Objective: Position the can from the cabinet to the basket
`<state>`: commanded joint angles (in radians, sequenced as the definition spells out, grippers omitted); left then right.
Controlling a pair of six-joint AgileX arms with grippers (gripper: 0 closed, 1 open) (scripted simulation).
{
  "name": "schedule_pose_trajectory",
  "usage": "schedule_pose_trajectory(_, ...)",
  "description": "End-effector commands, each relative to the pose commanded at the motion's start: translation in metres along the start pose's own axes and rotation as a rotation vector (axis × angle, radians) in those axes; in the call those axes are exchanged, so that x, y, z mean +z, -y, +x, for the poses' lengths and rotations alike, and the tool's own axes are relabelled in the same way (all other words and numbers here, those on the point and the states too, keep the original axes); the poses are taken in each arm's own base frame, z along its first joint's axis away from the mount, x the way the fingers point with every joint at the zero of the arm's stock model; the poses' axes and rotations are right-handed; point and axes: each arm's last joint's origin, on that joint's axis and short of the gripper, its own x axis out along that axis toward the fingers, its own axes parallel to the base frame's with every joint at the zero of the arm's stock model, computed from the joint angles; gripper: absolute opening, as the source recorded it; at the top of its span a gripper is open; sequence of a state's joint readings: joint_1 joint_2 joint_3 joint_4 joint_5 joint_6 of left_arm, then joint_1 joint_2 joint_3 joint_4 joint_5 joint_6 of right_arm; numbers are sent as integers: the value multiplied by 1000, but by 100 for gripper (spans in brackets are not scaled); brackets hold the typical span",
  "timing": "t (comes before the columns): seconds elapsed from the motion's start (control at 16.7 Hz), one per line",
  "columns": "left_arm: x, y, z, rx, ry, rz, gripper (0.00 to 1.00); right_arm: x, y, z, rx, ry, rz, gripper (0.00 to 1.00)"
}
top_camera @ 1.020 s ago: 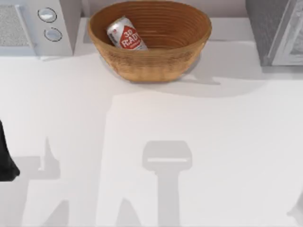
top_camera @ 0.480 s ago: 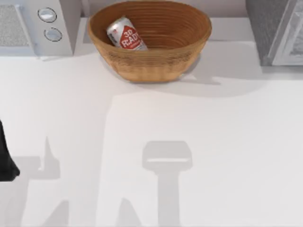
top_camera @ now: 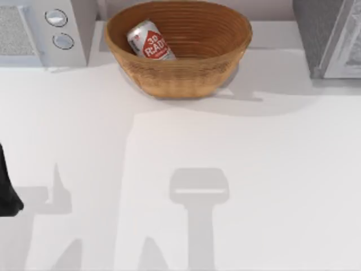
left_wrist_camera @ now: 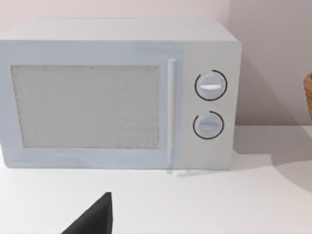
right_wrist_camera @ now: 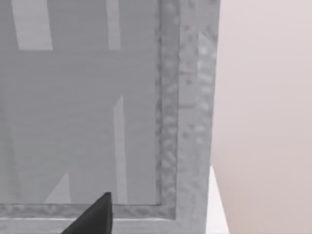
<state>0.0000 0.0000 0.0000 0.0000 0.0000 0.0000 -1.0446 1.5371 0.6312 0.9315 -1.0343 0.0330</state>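
Note:
The red and white can lies tilted on its side inside the brown wicker basket, against the basket's left inner wall, silver top toward the rim. The basket stands at the back middle of the table. The grey cabinet is at the back right. My left arm is parked at the table's left edge, far from the basket; a dark part of my left gripper faces the microwave. A dark part of my right gripper sits close before the cabinet's grey frame.
A white microwave with two round knobs stands at the back left, just left of the basket; in the left wrist view the microwave shows front-on, with the basket's edge beside it. Arm shadows fall across the white table.

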Motion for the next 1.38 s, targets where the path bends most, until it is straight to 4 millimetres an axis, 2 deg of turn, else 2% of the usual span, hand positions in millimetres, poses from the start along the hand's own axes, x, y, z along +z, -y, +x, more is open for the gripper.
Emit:
schedule_pose_trajectory(0.24, 0, 0, 0, 0, 0, 0, 100, 70, 29, 13, 0, 2, -4, 100)
schedule_pose_trajectory(0.42, 0, 0, 0, 0, 0, 0, 100, 135, 34, 15, 0, -7, 12, 100)
schedule_pose_trajectory(0.6, 0, 0, 0, 0, 0, 0, 100, 199, 20, 9, -1, -19, 34, 100)
schedule_pose_trajectory(0.84, 0, 0, 0, 0, 0, 0, 100, 268, -18, -7, -1, -14, 24, 100)
schedule_pose_trajectory(0.96, 0, 0, 0, 0, 0, 0, 100, 289, -34, -15, -1, -6, 10, 100)
schedule_pose_trajectory(1.08, 0, 0, 0, 0, 0, 0, 100, 300, -44, -20, -1, -1, 2, 100)
schedule_pose_trajectory(1.38, 0, 0, 0, 0, 0, 0, 100, 301, -44, -21, -3, 1, -1, 100)
